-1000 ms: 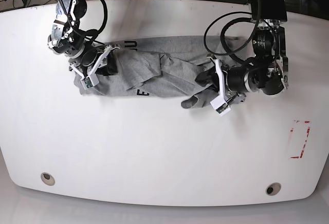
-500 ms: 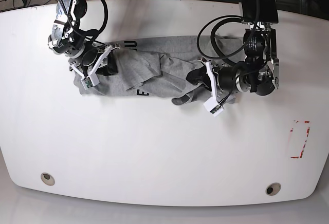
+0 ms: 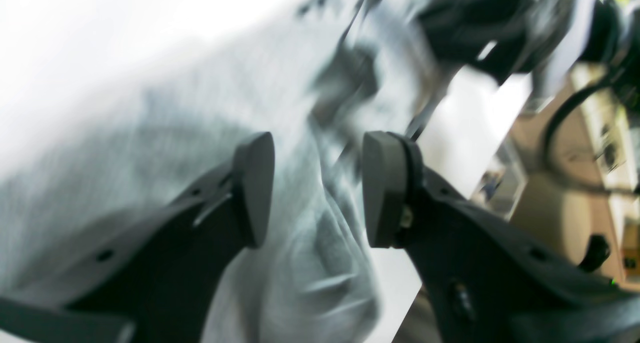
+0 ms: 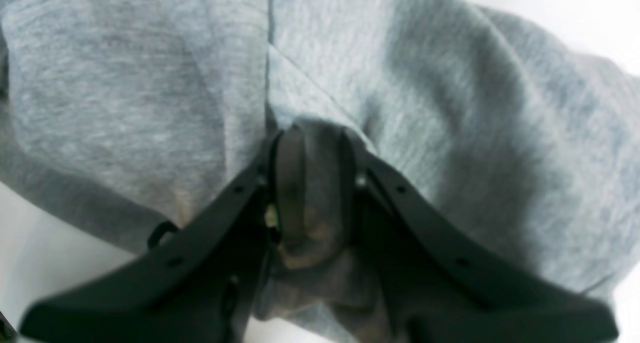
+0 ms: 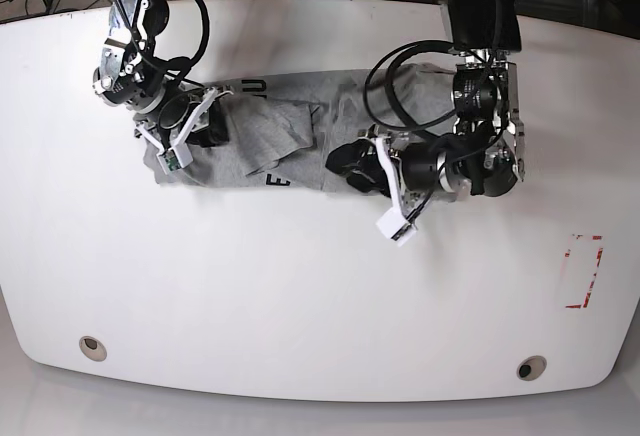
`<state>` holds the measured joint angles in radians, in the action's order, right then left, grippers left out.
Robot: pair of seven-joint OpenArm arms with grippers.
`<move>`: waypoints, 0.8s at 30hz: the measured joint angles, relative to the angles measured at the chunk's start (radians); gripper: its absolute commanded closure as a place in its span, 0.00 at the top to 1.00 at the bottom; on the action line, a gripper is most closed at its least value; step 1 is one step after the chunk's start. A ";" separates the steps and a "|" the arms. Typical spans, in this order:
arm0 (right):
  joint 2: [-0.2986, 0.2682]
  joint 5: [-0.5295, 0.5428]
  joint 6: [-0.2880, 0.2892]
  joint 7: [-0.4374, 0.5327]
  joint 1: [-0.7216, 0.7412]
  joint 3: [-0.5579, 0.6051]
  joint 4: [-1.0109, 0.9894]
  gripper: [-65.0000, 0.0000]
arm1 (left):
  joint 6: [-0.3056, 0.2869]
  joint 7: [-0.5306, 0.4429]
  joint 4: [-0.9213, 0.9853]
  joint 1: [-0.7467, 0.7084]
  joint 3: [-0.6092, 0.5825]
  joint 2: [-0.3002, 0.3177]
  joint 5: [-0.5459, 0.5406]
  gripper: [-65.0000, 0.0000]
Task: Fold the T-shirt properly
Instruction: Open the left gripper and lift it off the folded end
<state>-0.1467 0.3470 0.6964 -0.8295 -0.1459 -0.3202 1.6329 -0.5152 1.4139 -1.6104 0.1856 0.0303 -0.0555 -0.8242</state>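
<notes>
Nearest, on the white oval table (image 5: 300,306), bare surface. Beyond it, crumpled in a long band across the table's far half, the heather-grey cotton T-shirt (image 5: 270,141) with black lettering. Over its middle, the left gripper (image 3: 317,188), black jaws parted with nothing between them, cloth beneath. At the other end, the right gripper (image 4: 310,183), clamped on a bunched fold.

We see a white table (image 5: 300,296), a red rectangular marking (image 5: 584,271) near its right edge, two round holes (image 5: 92,347) along the near edge
</notes>
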 measured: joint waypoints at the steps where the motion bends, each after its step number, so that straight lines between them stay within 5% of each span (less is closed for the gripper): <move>1: 0.000 0.000 0.000 0.000 0.000 0.000 0.000 0.18 | 0.000 0.000 -0.001 0.005 0.000 -0.016 -0.002 0.49; 8: 0.000 0.000 0.000 0.000 0.000 0.000 0.000 0.18 | 0.002 -0.001 -0.002 0.034 -0.006 -0.066 -0.085 0.49; 18: 0.001 0.000 0.000 0.000 0.000 0.000 0.000 0.18 | 0.004 0.003 -0.001 0.036 0.060 0.108 0.075 0.48; 24: 0.002 0.000 0.001 -0.011 -0.006 -0.002 0.058 0.19 | 0.003 -0.027 -0.003 -0.011 0.055 0.158 0.063 0.24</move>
<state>-0.1452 0.3473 0.6975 -0.8402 -0.1516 -0.3225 1.6909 -0.5121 1.3865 -1.6135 0.1749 0.0853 0.1024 -0.7612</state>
